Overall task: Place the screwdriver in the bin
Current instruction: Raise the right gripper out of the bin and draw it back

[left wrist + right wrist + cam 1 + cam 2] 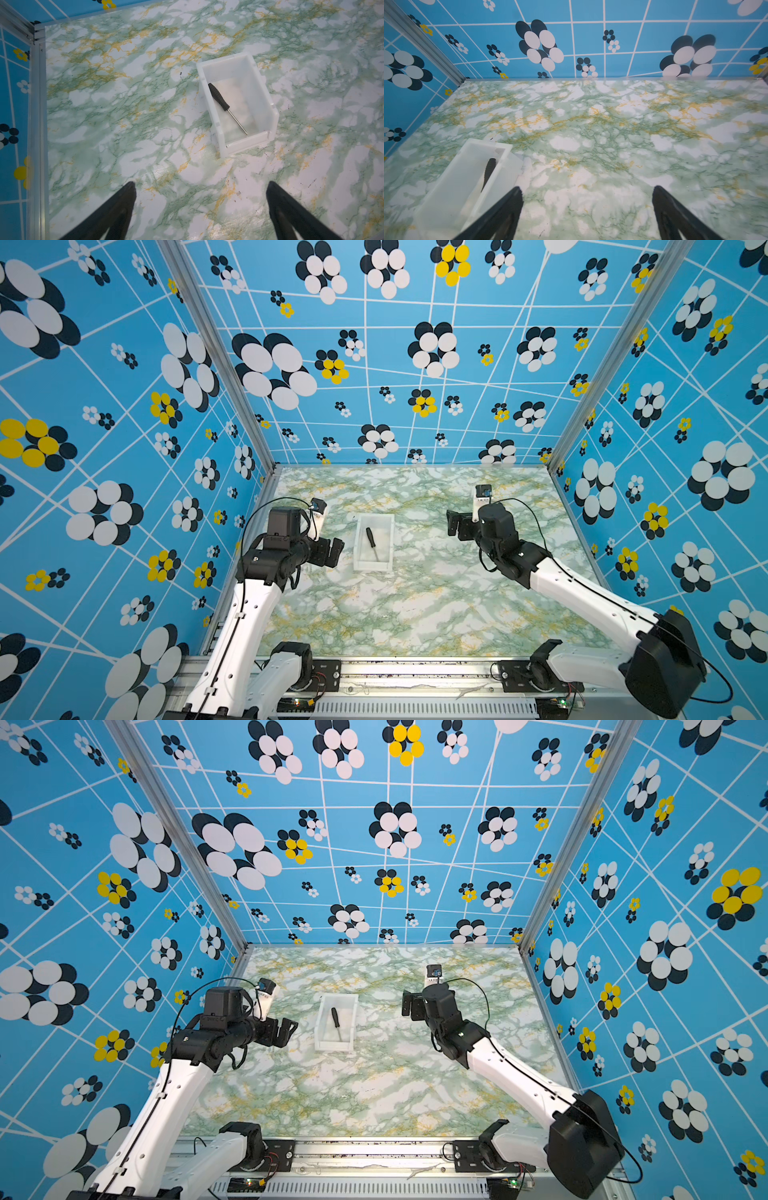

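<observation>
The screwdriver, with its black handle and thin silver shaft, lies loose inside the white translucent bin near the middle of the table; both top views show it. In the left wrist view the screwdriver rests slantwise on the floor of the bin. My left gripper hovers open just left of the bin, empty. To the right of the bin my right gripper is open and empty. Its wrist view catches the bin and the screwdriver's handle.
The marbled green tabletop is enclosed by blue flowered walls at the back and both sides. An aluminium rail with the arm bases runs along the front edge.
</observation>
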Controlling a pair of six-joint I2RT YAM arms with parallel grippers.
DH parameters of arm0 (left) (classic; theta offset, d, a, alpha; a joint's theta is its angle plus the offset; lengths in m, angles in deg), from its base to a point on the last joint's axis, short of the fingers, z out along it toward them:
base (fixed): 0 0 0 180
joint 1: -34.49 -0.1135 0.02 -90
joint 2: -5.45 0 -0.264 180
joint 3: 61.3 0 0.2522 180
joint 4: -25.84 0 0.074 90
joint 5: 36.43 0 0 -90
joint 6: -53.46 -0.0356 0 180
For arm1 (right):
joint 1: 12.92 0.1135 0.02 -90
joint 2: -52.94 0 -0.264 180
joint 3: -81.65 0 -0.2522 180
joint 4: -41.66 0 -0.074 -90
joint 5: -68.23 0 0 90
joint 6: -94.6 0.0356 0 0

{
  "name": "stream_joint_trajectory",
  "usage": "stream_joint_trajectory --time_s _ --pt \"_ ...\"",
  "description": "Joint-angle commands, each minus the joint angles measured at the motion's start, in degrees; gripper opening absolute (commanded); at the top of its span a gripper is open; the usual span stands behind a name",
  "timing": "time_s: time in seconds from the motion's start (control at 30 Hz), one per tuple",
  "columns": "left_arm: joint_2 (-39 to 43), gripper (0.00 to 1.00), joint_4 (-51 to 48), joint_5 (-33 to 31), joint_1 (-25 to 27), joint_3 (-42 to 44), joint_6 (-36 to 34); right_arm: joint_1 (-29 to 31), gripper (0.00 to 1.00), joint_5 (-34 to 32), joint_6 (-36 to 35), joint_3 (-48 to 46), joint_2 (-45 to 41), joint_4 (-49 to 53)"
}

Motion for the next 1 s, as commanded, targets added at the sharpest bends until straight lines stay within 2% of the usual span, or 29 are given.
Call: stream_joint_trajectory --time_s 0.0,0.33,0.53,0.7,0.87,0.97 --pt "-2.13 0.99 2.89 -4.01 -0.92 -1.27 4.28 0.10 0.99 -5.14 -5.80 -3.99 -3.23 -5.03" --pt "-9.38 0.99 14.13 0.70 -5.26 4.77 8.94 -0.01 0.99 -8.25 -6.64 -8.95 -6.25 -3.33" --pt "-12.57 0.99 25.63 -3.39 -9.26 9.83 11.29 -0.68 0.99 -12.52 -9.25 -11.68 -6.79 -7.81" --pt "-13.72 0.99 35.06 -3.41 -9.68 14.61 13.19 -4.01 0.99 -13.56 -12.94 -12.12 -6.35 -10.21" --pt "-13.93 0.99 49.56 -5.34 -9.74 21.32 15.32 -8.92 0.99 -14.21 -11.50 -18.20 -7.31 -20.29" --pt "-13.33 0.99 58.40 -6.26 -9.75 26.41 16.00 -10.39 0.99 -15.28 -13.07 -21.86 -7.62 -25.88"
